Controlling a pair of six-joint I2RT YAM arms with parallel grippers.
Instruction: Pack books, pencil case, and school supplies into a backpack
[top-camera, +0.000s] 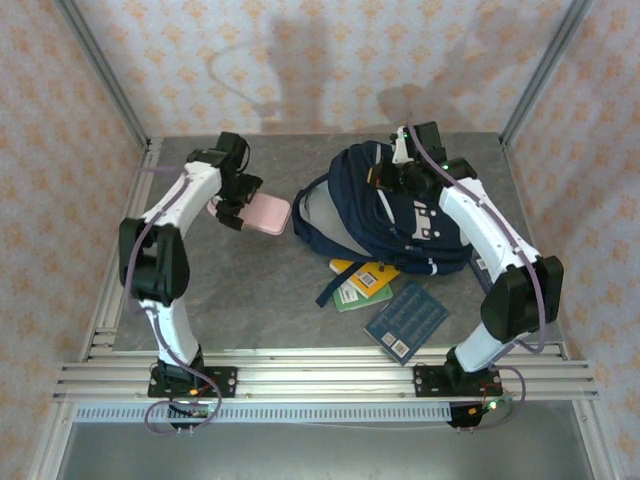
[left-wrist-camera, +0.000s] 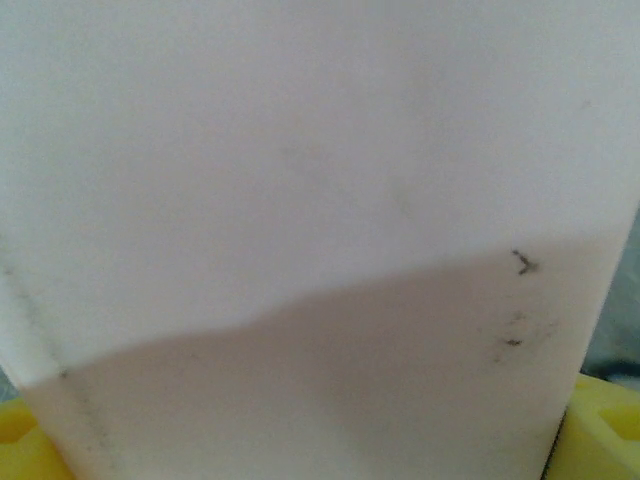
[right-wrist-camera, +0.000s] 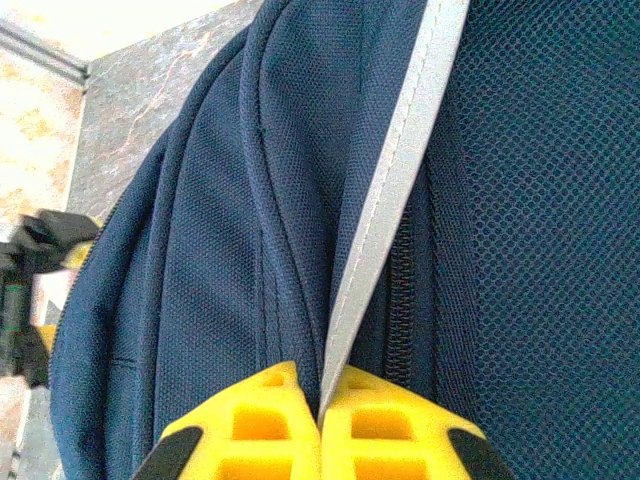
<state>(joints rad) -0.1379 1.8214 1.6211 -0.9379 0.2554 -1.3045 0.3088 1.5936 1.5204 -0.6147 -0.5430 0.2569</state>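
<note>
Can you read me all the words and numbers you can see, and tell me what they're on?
None can be read.
Backpack: white patches, too blurred.
Blue book: white label, too small.
Yellow book and green book: print too small.
Pink case: no words, just tiny dark marks.

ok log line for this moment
left gripper: straddling pink pencil case, grip unclear | right gripper: shut on grey stripe of backpack | books: on table, unpacked

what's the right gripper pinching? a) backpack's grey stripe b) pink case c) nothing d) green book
a: the right gripper is shut on the grey stripe of the backpack.
</note>
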